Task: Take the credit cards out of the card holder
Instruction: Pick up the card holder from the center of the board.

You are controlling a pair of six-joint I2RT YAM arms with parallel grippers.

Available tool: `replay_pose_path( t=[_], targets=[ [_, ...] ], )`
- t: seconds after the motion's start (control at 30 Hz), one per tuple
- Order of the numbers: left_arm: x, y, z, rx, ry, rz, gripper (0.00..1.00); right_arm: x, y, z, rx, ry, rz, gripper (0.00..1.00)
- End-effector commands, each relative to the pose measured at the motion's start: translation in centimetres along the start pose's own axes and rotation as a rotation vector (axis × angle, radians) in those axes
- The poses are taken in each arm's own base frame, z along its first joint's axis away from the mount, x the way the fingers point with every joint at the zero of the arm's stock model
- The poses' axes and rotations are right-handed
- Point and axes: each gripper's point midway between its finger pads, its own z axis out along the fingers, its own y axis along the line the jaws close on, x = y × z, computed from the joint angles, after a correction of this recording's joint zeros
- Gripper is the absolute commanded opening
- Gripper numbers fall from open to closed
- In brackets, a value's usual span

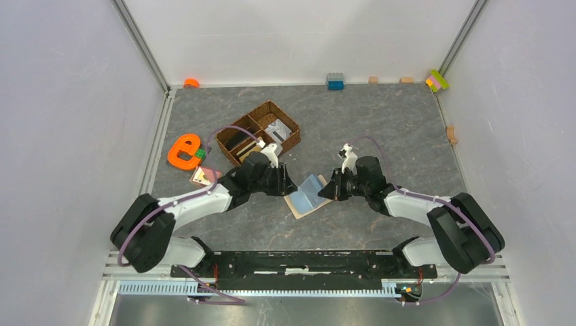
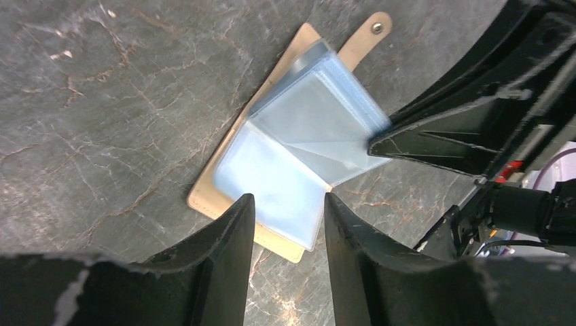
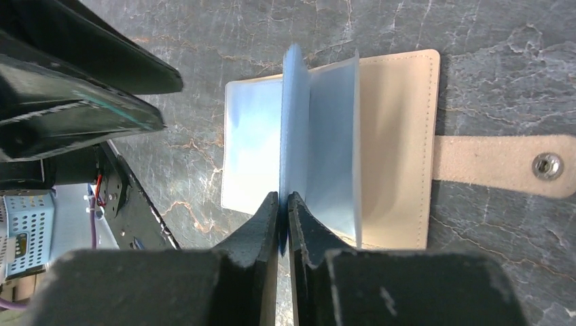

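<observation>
Two robot arms bolted at the near edge of the table meet over an open card holder (image 1: 307, 198), which lies flat on the grey, marble-patterned table (image 1: 380, 122). The right gripper (image 3: 284, 197) is clamped on one clear sleeve (image 3: 295, 122), standing it upright. The left gripper (image 2: 289, 204) hangs with its jaws apart over one edge of the holder, grasping nothing. Every sleeve face on show looks empty, so the emptying seems largely done, though hidden leaves cannot be checked. Farther left, what look like pinkish and cream cards (image 1: 202, 176) lie just beside an orange letter toy (image 1: 182, 151), with a wicker basket (image 1: 285, 117) beyond. Small coloured blocks (image 1: 335, 81) line the foot of the pale far wall.
</observation>
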Motion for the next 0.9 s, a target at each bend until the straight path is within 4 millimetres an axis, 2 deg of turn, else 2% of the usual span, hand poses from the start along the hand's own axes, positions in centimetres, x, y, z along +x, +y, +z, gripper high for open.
replay_pose_path(
  t=[0.0,0.2,0.37,0.47,0.53,0.67,0.87],
  targets=[
    [-3.1,-1.3,-1.6,0.034,-0.158,0.008,0.5,-1.1,0.4,-0.4,0.005,-0.059,-0.032,0.12],
    [-3.4,-0.4,-2.3,-0.046,-0.139,0.016,0.53,-0.6,0.1,-0.2,0.006,-0.043,-0.012,0.0],
    [-4.2,-0.4,-5.0,-0.092,-0.175,0.017,0.59,-0.7,0.1,-0.4,0.013,-0.061,-0.009,0.0],
    [-3.6,-0.7,-6.7,-0.069,-0.203,-0.024,0.68,-0.7,0.7,-0.6,-0.016,-0.069,0.014,0.0],
    [-2.8,-0.6,-7.6,-0.046,-0.224,-0.063,0.69,-0.6,1.6,-0.9,-0.063,-0.099,0.045,0.0],
    [-1.2,0.2,-8.2,0.001,-0.294,-0.163,0.7,-0.9,1.7,-1.4,-0.078,-0.182,0.09,0.0],
    [-1.6,1.4,-9.0,0.039,-0.455,-0.237,0.69,-1.2,2.6,-1.7,-0.121,-0.211,0.035,0.0]
  ],
)
